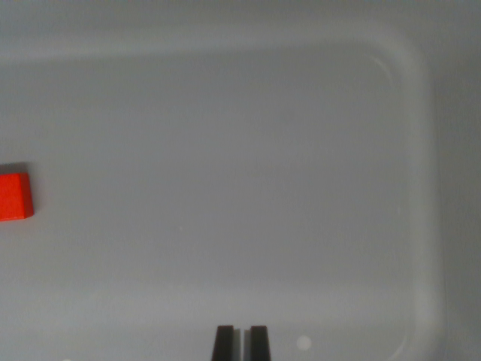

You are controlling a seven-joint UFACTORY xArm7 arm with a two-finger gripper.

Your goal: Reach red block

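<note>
Wrist view, looking down. The two dark fingertips (223, 343) of the gripper (240, 344) entered the frame at the bottom edge, at the centre. They stood upright and parallel, with only a thin pale slit between them, so the jaws were drawn almost fully together. Nothing lay between the tips, and they held no object. Only the ends of the fingers showed; the rest was cut off by the lower border.

Beneath and around the fingertips lay a pale grey tray (418, 188), smooth and bare across its floor. Its raised rim ran along the top of the frame, curved through a rounded corner at the upper right of the wrist view, and descended the right side toward the lower right. A small light spot (304, 344) sat on the floor just to the right of the fingertips; what it was could not be told.

The red block (15, 197) rested on the tray floor at the far left of the wrist view, about mid-height, partly cut off by the left border. It lay well apart from the fingertips, up and to their left.
</note>
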